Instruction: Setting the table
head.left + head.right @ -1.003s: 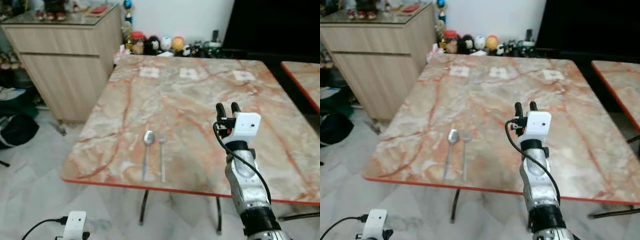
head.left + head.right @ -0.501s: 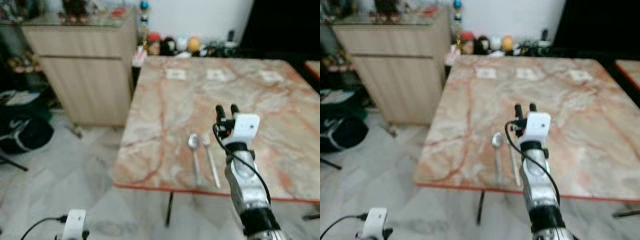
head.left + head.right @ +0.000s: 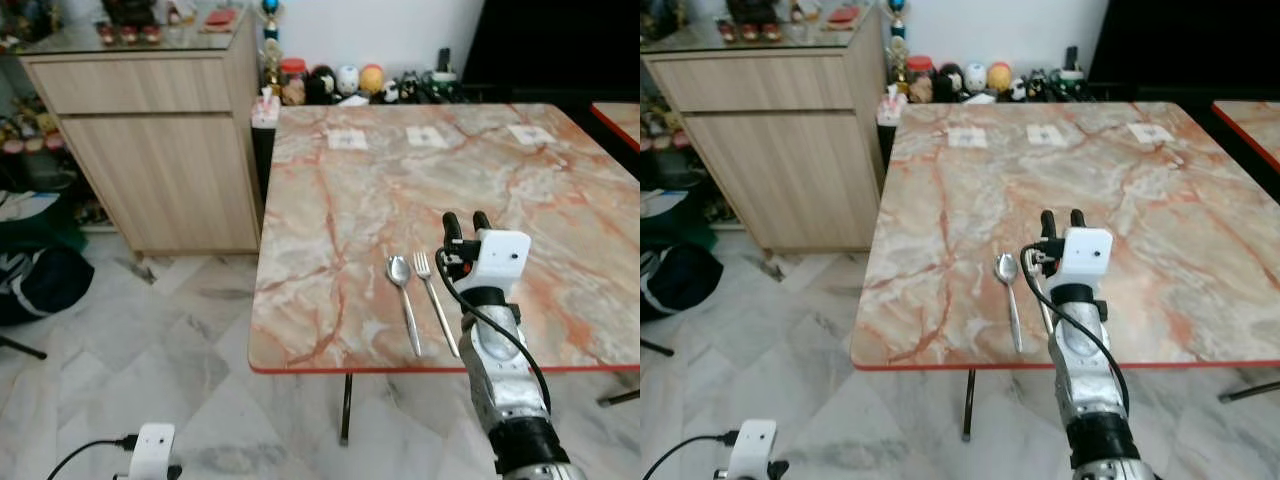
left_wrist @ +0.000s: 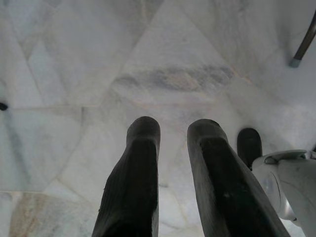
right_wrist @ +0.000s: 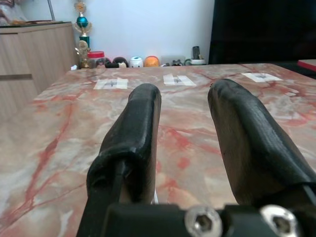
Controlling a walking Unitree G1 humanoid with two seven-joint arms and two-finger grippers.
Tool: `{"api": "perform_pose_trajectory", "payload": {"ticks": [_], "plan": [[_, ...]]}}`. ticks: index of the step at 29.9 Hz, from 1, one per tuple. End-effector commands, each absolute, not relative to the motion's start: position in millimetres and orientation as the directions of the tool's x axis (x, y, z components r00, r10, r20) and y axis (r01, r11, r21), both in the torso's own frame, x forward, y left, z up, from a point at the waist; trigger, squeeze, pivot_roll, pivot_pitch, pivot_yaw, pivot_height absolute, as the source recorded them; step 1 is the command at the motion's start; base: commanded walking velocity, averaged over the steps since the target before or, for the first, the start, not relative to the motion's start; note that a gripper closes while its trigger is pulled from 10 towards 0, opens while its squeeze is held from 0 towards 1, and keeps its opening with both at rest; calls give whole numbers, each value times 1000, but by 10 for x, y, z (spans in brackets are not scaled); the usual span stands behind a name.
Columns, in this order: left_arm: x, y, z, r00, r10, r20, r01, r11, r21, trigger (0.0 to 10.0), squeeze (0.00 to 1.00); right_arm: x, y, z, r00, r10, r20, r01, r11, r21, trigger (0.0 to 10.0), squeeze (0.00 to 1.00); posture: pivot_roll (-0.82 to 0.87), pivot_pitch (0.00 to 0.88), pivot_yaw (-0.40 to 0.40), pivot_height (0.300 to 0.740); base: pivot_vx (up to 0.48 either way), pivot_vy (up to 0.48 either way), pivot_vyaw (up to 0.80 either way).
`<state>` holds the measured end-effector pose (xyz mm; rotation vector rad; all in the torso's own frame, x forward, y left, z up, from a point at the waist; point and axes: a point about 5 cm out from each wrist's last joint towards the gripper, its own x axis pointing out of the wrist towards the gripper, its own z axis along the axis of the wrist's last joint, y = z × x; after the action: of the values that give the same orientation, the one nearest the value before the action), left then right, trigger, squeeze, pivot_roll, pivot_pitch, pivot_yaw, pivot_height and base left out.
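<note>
A metal spoon [image 3: 402, 290] and a fork [image 3: 436, 300] lie side by side near the front edge of the pink marble table [image 3: 350, 200], with the fork on the right. My right gripper [image 3: 466, 220] is raised over the table just right of the fork, pointing at the far side. Its fingers [image 5: 138, 123] are open with nothing between them. My left gripper [image 4: 173, 131] hangs low at my left over the white floor tiles, its fingers a little apart and empty.
A wooden cabinet [image 3: 150, 150] stands left of the table. Small figurines [image 3: 340, 80] line the back wall. Three white patches [image 3: 427, 135] lie on the table's far side. A dark bag [image 3: 40, 280] is on the floor at the left. A second table's corner [image 3: 615, 110] is at the right.
The whole view has shifted, so the table now sits further right in the picture. The spoon and fork now lie close to my right gripper. Neither gripper has changed its opening.
</note>
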<state>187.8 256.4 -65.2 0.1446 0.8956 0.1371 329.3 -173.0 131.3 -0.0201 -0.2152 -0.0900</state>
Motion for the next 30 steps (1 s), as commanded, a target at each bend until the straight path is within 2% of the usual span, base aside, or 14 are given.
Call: {"api": "perform_pose_trajectory", "payload": {"ticks": [1, 4, 6, 7, 9, 13, 14, 20, 22, 24, 27, 28, 29, 30], "plan": [[1842, 2562, -673, 609, 177, -773, -58, 982, 179, 10000, 0, 3269, -1757, 1301, 971, -105, 214, 110, 994, -11, 10000, 0, 103, 0, -5, 740, 0, 0, 0], [1842, 2559, -673, 609, 177, -773, -59, 982, 179, 10000, 0, 3141, -1971, 1276, 932, -283, 225, 292, 956, -6, 10000, 0, 107, 0, -16, 740, 0, 0, 0], [1840, 2557, -675, 610, 178, -773, -62, 982, 177, 10000, 0, 2854, -2290, 1169, 813, -547, 202, 554, 832, 24, 10000, 0, 107, 0, -16, 740, 0, 0, 0], [1840, 2557, -675, 610, 178, -773, -62, 982, 177, 10000, 0, 2854, -2290, 1169, 813, -547, 202, 554, 832, 24, 10000, 0, 107, 0, -16, 740, 0, 0, 0], [1835, 2550, -679, 609, 176, -774, -60, 982, 177, 10000, 0, 2500, -2531, 963, 686, -715, 134, 721, 693, 6, 10000, 0, 99, 0, -24, 740, 0, 0, 0], [1835, 2544, -681, 608, 173, -775, -55, 983, 176, 10000, 0, 2268, -2631, 772, 649, -757, 70, 761, 648, -43, 10000, 0, 98, 0, -22, 740, 0, 0, 0], [1838, 2540, -681, 609, 172, -775, -53, 983, 176, 10000, 0, 2151, -2672, 624, 621, -784, -10, 783, 621, -35, 10000, 0, 89, 0, -25, 740, 0, 0, 0], [1849, 2526, -680, 612, 169, -773, -54, 984, 173, 10000, 0, 1976, -2686, 384, 534, -834, -140, 836, 546, -56, 10000, 0, 96, 0, -28, 740, 0, 0, 0], [1853, 2521, -679, 613, 168, -772, -53, 984, 172, 10000, 0, 2067, -2643, 444, 579, -807, -115, 809, 586, -44, 10000, 0, 96, 0, -28, 740, 0, 0, 0], [1855, 2521, -678, 614, 170, -771, -55, 983, 173, 10000, 0, 2356, -2481, 667, 728, -685, -31, 686, 726, 55, 10000, 0, 96, 0, -28, 740, 0, 0, 0], [1856, 2519, -678, 613, 172, -771, -56, 983, 174, 10000, 0, 2520, -2368, 787, 802, -597, 16, 594, 800, 84, 10000, 0, 90, 0, -26, 740, 0, 0, 0], [1858, 2516, -679, 613, 171, -771, -54, 983, 175, 10000, 0, 2661, -2267, 885, 857, -513, 48, 506, 855, 110, 10000, 0, 91, 0, -25, 740, 0, 0, 0], [1858, 2516, -679, 613, 171, -771, -54, 983, 175, 10000, 0, 2661, -2267, 885, 857, -513, 48, 506, 855, 110, 10000, 0, 91, 0, -25, 740, 0, 0, 0], [1861, 2518, -676, 615, 173, -770, -57, 983, 175, 10000, 0, 2800, -2153, 971, 902, -428, 64, 418, 900, 126, 10000, 0, 92, 0, -25, 740, 0, 0, 0]]}}
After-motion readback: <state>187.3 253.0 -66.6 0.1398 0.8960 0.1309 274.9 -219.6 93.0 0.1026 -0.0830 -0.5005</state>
